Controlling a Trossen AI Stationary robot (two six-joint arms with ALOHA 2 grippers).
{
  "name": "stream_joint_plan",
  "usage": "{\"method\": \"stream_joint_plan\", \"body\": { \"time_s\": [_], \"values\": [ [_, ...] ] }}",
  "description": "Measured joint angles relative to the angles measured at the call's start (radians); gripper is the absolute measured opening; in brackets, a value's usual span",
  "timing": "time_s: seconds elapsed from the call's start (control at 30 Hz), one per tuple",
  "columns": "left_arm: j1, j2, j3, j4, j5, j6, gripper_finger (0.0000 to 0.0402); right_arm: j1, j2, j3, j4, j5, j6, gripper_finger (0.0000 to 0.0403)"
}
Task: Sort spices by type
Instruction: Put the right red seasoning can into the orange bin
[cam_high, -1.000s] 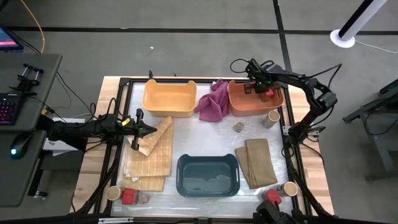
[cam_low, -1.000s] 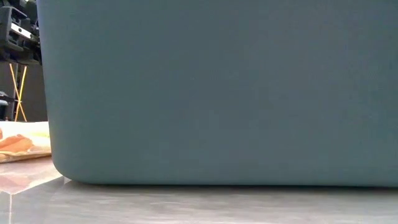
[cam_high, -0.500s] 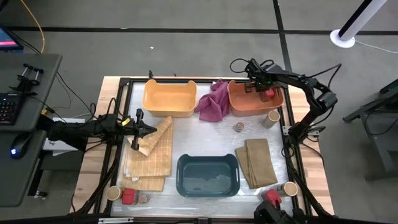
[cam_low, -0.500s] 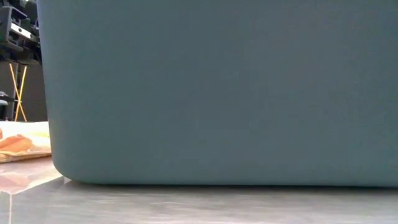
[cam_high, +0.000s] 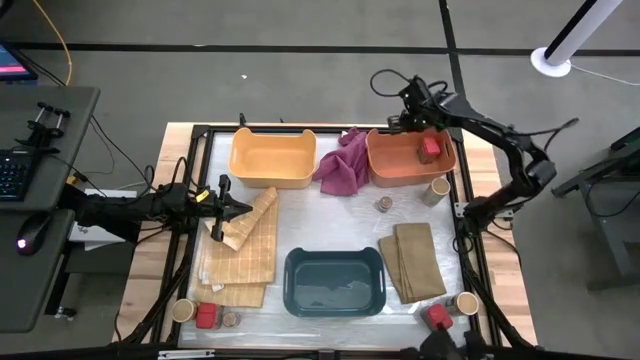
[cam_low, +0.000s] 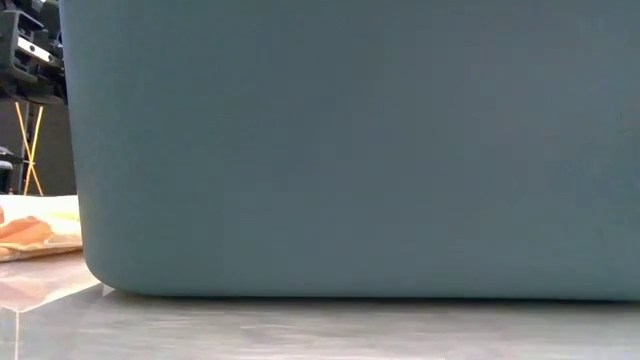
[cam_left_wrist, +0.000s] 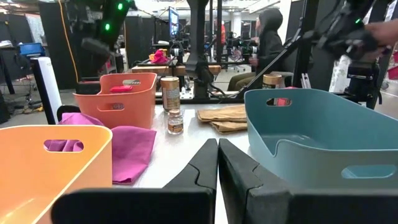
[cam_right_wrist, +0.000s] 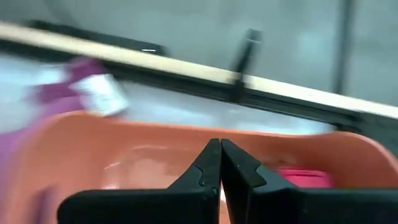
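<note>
high view | right gripper fingers together, empty, over far rim of salmon bin | red tin inside that bin | left gripper pinched closed, empty, above folded tan cloth

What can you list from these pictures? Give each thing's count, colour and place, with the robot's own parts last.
red tins: three, red; one in the salmon bin, one at each near corner.
tan cylinders: three, tan; one by the salmon bin, one at each near corner.
small jars: two, dark-topped; one mid-table, one at the near left corner.
yellow-orange bin: one, far left.
salmon bin: one, far right.
teal bin: one, near centre.
magenta cloth: one, between the far bins.
tan cloths: folded, both sides.
left gripper: shut, over the left cloths.
right gripper: shut, at the salmon bin's far rim.
</note>
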Motion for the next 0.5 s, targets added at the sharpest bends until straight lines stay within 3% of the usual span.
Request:
{"method": "stream_joint_plan", "body": {
  "time_s": [0.23, 0.5],
  "values": [
    [0.000, 0.000, 0.000, 0.000, 0.000, 0.000, 0.0000, 0.154, -0.085, 0.010, -0.008, -0.263, -0.063, 0.0000],
    [0.000, 0.000, 0.000, 0.000, 0.000, 0.000, 0.0000, 0.513, -0.114, 0.010, -0.007, -0.288, -0.017, 0.0000]
  ]
}}
